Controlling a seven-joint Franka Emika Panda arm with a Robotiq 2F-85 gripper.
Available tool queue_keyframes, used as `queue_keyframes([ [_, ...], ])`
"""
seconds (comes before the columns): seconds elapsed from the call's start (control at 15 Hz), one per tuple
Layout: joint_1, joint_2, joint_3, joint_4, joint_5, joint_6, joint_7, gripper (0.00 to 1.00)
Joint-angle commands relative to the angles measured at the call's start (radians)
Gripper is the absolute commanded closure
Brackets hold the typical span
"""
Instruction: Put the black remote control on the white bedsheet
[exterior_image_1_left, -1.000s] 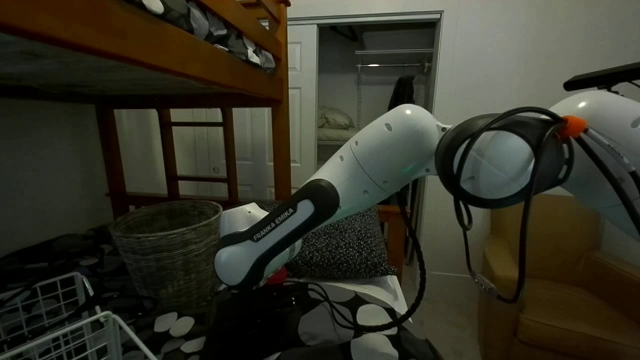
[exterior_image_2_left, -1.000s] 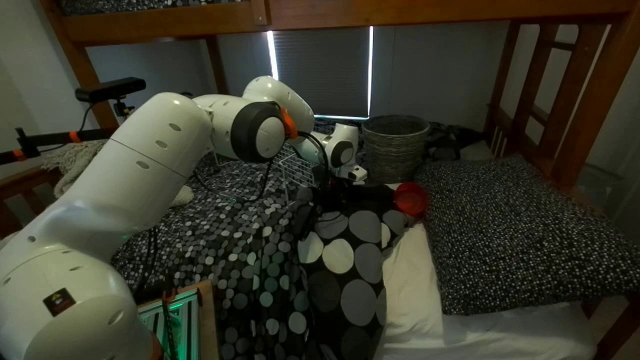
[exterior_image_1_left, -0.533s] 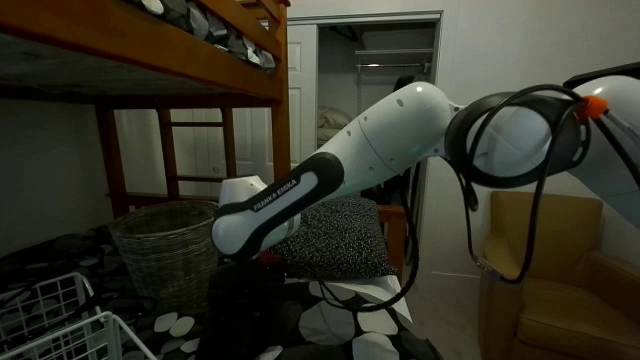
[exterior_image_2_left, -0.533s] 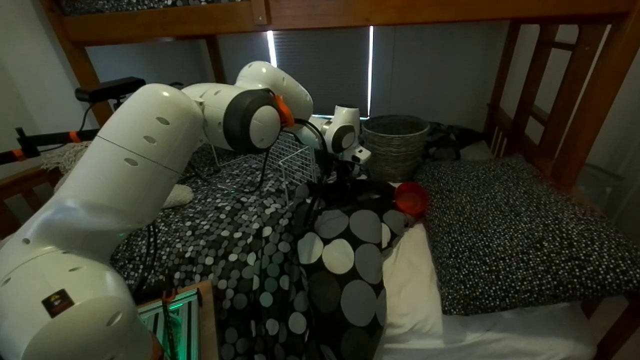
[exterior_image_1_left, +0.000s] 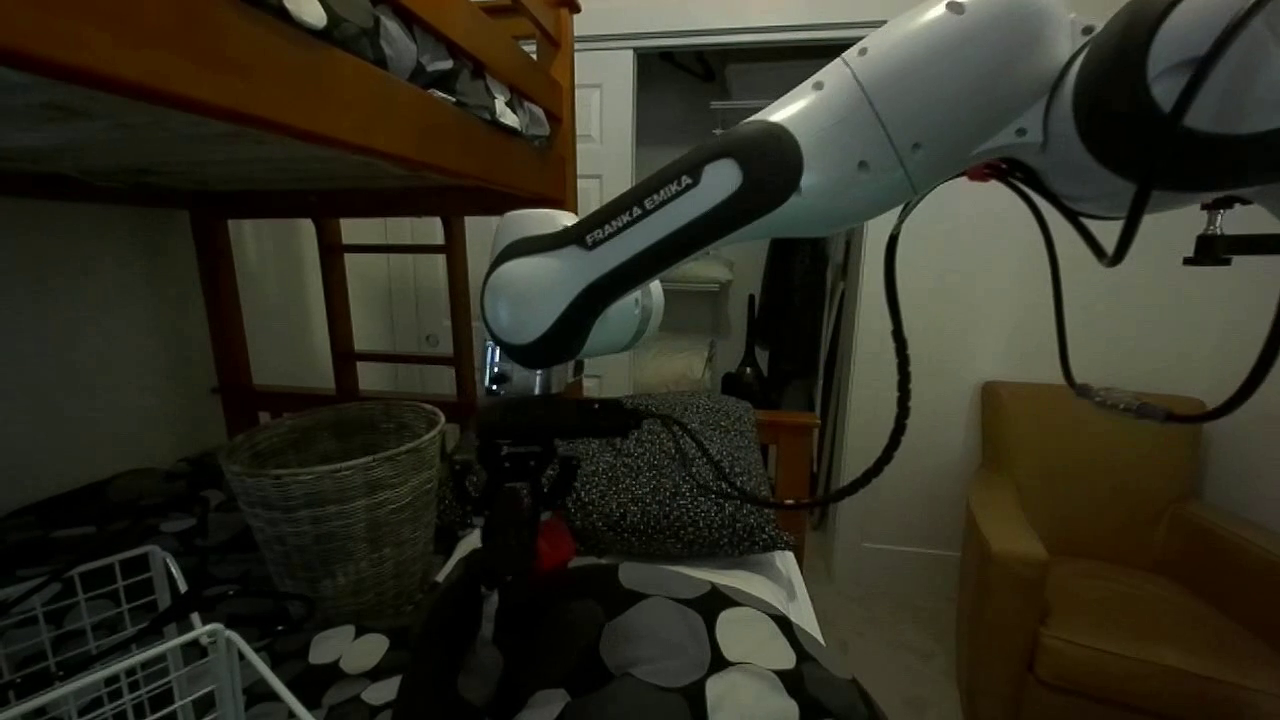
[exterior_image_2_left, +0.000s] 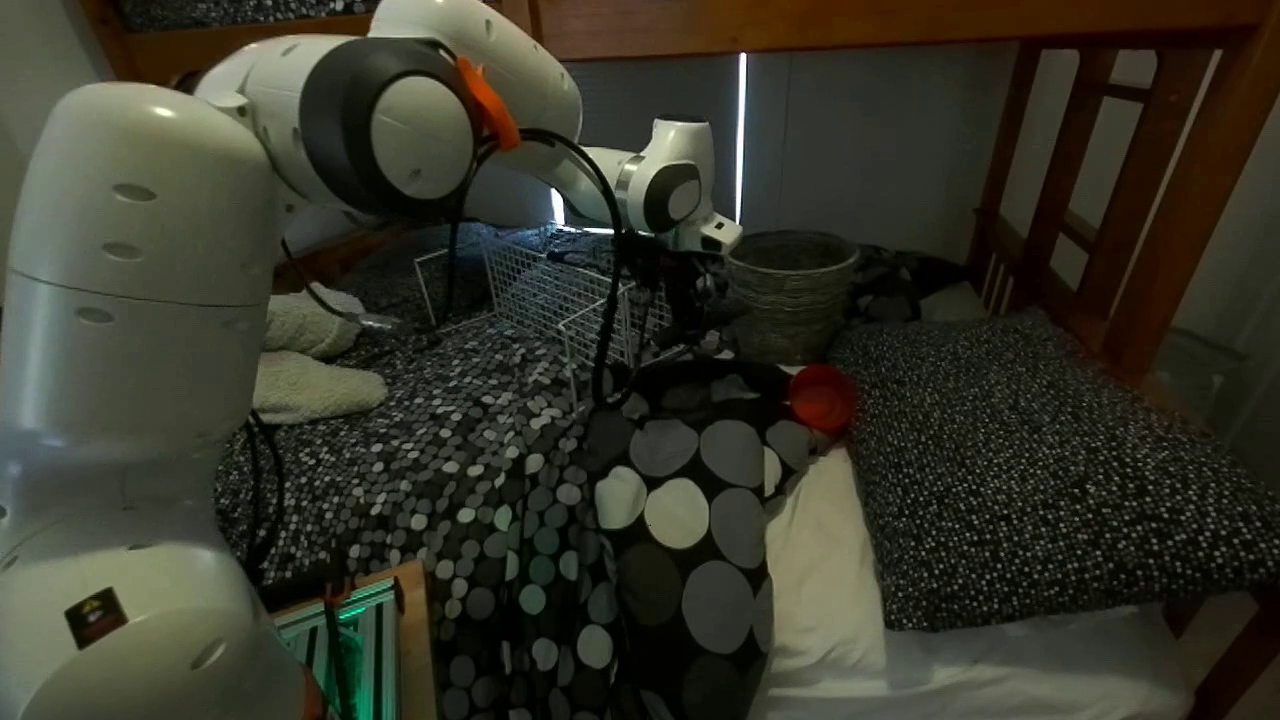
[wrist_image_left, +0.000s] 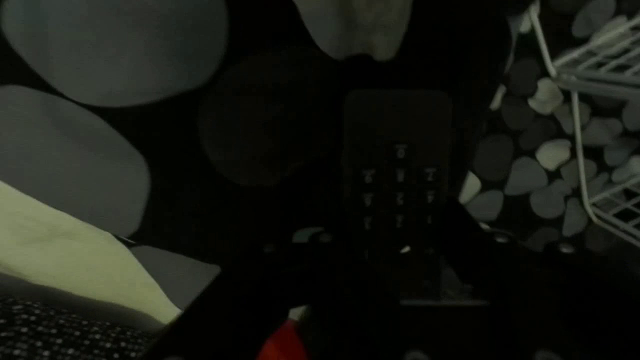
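Observation:
The black remote control (wrist_image_left: 397, 125), with rows of pale number keys, shows between the dark fingers of my gripper (wrist_image_left: 400, 225) in the wrist view. My gripper is shut on it. In an exterior view, the gripper (exterior_image_1_left: 515, 475) points down and the remote (exterior_image_1_left: 510, 530) hangs below it as a dark shape above the spotted cover. In an exterior view, the gripper (exterior_image_2_left: 685, 295) is beside the wicker basket, and the remote is hard to make out. The white bedsheet (exterior_image_2_left: 830, 570) lies between cover and pillow; strips also show in an exterior view (exterior_image_1_left: 775, 580) and the wrist view (wrist_image_left: 60, 245).
A wicker basket (exterior_image_2_left: 790, 310) stands beside the gripper. A white wire basket (exterior_image_2_left: 540, 295) is behind it. A red cup (exterior_image_2_left: 822, 400) lies at the cover's edge near the speckled pillow (exterior_image_2_left: 1040, 480). The spotted cover (exterior_image_2_left: 690, 570) is bunched. The upper bunk (exterior_image_1_left: 300, 120) hangs above.
The arm has risen, lifting the gripper with the remote well above the cover. The gripper now points down. The cup, baskets and pillow have not moved.

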Motion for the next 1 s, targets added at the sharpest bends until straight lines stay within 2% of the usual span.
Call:
queue_keyframes([
  [0.0, -0.065, -0.138, -0.003, -0.150, -0.034, -0.193, -0.068, 0.75],
  [0.33, -0.135, -0.180, -0.024, -0.154, -0.159, -0.527, -0.153, 0.75],
  [0.4, -0.136, -0.146, -0.005, -0.123, -0.117, -0.453, -0.123, 0.75],
  [0.47, -0.146, -0.149, -0.007, -0.122, -0.122, -0.471, -0.129, 0.50],
  [0.87, -0.141, -0.140, 0.004, -0.116, -0.120, -0.465, -0.128, 0.50],
  [0.93, -0.141, -0.140, 0.004, -0.116, -0.120, -0.465, -0.128, 0.75],
])
